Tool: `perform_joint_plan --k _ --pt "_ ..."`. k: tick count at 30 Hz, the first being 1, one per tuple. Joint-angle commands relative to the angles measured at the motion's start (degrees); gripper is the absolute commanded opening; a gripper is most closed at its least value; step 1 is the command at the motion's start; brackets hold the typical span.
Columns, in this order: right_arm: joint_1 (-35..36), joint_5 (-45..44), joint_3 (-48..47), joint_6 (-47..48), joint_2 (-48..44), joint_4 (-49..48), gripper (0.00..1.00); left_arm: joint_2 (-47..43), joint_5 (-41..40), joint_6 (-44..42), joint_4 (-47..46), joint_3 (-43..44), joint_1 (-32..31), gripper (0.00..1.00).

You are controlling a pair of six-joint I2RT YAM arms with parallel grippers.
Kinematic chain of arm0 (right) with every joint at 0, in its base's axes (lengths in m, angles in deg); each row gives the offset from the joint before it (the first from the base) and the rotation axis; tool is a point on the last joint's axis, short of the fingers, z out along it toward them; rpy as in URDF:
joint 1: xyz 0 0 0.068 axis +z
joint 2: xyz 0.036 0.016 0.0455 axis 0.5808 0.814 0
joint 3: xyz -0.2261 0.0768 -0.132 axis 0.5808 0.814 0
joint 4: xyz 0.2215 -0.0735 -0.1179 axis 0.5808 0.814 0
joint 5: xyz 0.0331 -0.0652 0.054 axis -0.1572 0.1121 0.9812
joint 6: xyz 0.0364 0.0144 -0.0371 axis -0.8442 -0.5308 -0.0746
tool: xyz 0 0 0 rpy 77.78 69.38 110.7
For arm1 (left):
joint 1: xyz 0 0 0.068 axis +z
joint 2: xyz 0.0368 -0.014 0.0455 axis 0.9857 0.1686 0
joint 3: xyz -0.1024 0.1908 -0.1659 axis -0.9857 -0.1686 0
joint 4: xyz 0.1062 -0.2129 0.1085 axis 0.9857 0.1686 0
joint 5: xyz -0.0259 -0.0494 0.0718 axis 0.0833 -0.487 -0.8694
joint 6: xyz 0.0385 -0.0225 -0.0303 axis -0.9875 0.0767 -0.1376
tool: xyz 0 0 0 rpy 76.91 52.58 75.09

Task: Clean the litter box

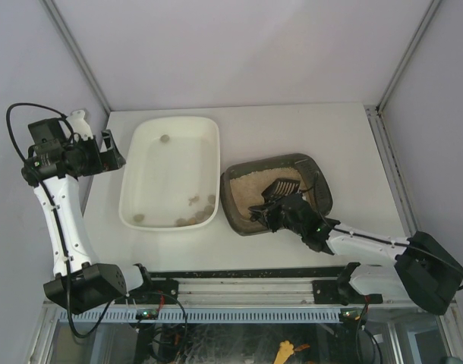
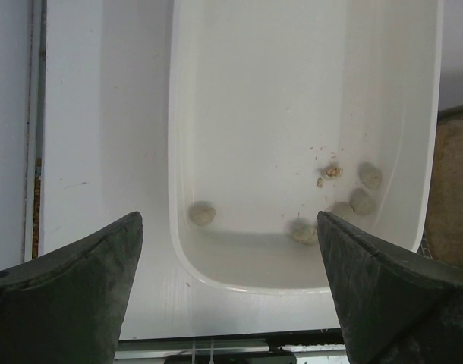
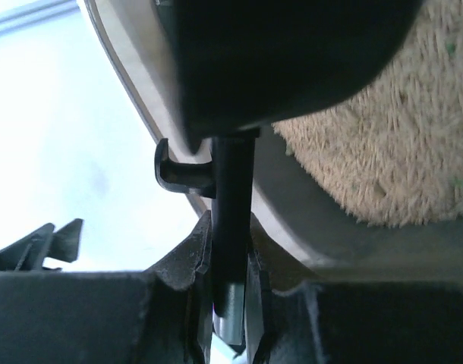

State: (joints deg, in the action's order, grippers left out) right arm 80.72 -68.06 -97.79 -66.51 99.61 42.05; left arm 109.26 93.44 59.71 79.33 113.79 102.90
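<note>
Scoop (image 1: 279, 188) clamped in right gripper (image 3: 230, 265) over litter box (image 1: 277, 160), centre-right of top view; left gripper (image 2: 230, 220) spread open, idle. Risk: tilted carry to tub (image 1: 171, 174) spills litter (image 3: 383, 152) on table (image 1: 345, 152).

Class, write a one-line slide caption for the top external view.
Right tool grips the scoop at the litter box; left tool hovers open beside the white tub of clumps.

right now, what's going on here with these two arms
The right end effector is shut on the black scoop, gripping it by the handle with its slotted head over the litter box. The left end effector hangs open beside the white tub, which already has several clumps in it.
</note>
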Motion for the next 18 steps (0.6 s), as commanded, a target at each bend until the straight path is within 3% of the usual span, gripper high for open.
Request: perform_joint_plan --k 1,7,18 --pt "7.58 -17.17 2.15 -15.76 -5.19 3.25 0.00 -1.59 0.61 -0.63 -1.77 -0.76 -0.27 1.00" --pt "7.95 -24.27 4.21 -20.43 -3.95 -2.56 0.00 -1.36 1.19 -0.83 -1.86 -1.09 -0.20 1.00" --pt "1.86 -17.12 6.64 -18.82 6.40 -23.58 0.00 -1.66 1.26 -1.12 -1.85 -1.40 -0.27 1.00"
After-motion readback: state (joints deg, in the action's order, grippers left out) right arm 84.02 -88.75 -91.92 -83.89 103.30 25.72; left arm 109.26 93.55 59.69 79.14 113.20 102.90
